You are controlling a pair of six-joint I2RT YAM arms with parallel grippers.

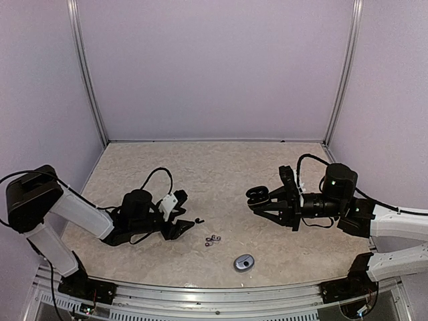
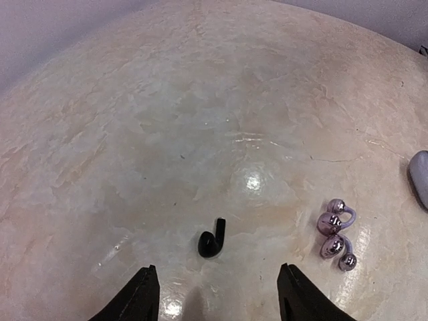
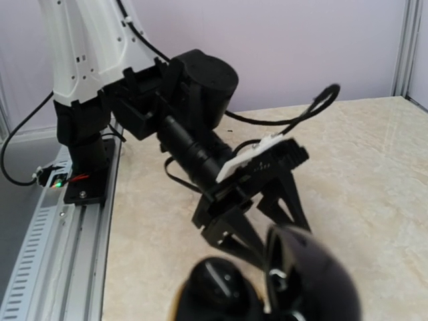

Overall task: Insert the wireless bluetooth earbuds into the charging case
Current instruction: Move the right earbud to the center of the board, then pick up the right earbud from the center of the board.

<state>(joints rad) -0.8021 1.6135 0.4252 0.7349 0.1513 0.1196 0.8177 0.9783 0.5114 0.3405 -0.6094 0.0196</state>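
Note:
A glossy black earbud lies on the marble table, just ahead of my left gripper and between its two fingertips. The gripper is open, low over the table, and touches nothing. In the top view the same earbud sits at the tip of the left gripper. Two silvery-purple earbuds lie together to its right, also seen in the top view. My right gripper hovers above the table, shut on a black charging case with its lid open.
A grey oval case lies closed near the front edge, its end showing at the left wrist view's right border. The metal rail runs along the near edge. Purple walls enclose the table.

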